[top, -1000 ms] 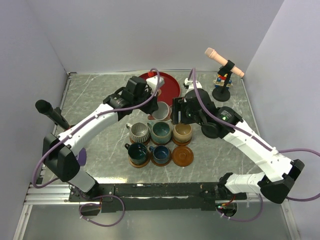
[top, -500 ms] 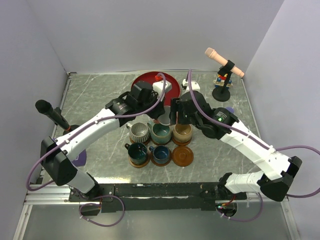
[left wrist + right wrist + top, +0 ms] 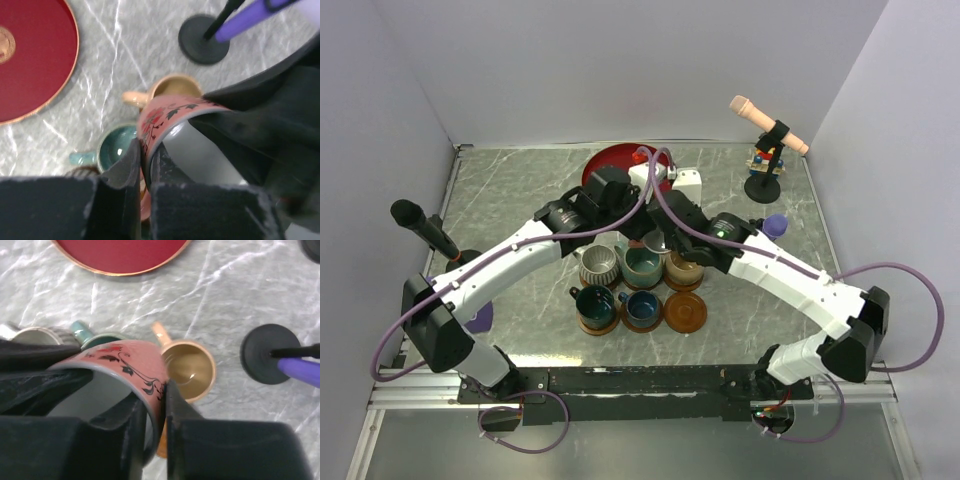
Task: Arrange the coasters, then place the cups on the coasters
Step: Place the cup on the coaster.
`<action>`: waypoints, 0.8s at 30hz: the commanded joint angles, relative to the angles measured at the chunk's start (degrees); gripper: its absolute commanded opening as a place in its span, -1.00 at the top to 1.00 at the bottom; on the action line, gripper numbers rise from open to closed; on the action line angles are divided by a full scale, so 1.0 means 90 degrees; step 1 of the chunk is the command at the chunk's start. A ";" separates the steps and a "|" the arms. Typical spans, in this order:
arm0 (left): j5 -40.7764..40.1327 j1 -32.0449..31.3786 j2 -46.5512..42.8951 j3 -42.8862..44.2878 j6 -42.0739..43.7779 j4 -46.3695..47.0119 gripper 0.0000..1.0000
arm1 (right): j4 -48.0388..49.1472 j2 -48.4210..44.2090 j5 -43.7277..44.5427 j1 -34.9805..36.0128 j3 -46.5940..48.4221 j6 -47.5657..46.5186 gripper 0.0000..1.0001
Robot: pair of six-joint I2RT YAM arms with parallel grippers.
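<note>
Pink cup (image 3: 125, 365) between left fingers (image 3: 131, 170), right fingers (image 3: 176, 407)

Overhead; close wrists sharing pink cup (image 3: 125, 362)

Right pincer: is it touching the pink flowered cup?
Touching. The right wrist view shows the right pincer closed on the wall of the pink flowered cup, one finger inside the rim and one outside, with no gap.

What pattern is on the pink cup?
The pink cup has red flowers and dark vines; right wrist view.
</note>
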 commanded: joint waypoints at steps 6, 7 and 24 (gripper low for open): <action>0.0169 -0.0004 -0.0522 -0.0051 -0.0088 0.0798 0.59 | -0.0288 -0.0160 0.0555 0.0048 0.0270 0.0133 1.00; 0.0140 -0.0013 -0.0570 -0.0089 -0.0059 0.0828 0.28 | -0.0229 -0.0189 0.0526 0.0048 0.0260 0.0114 1.00; 0.1354 0.0533 -0.2347 -0.1788 0.2010 0.1737 -0.99 | 0.0103 -0.0814 -0.1453 -0.0898 0.0104 -0.0140 1.00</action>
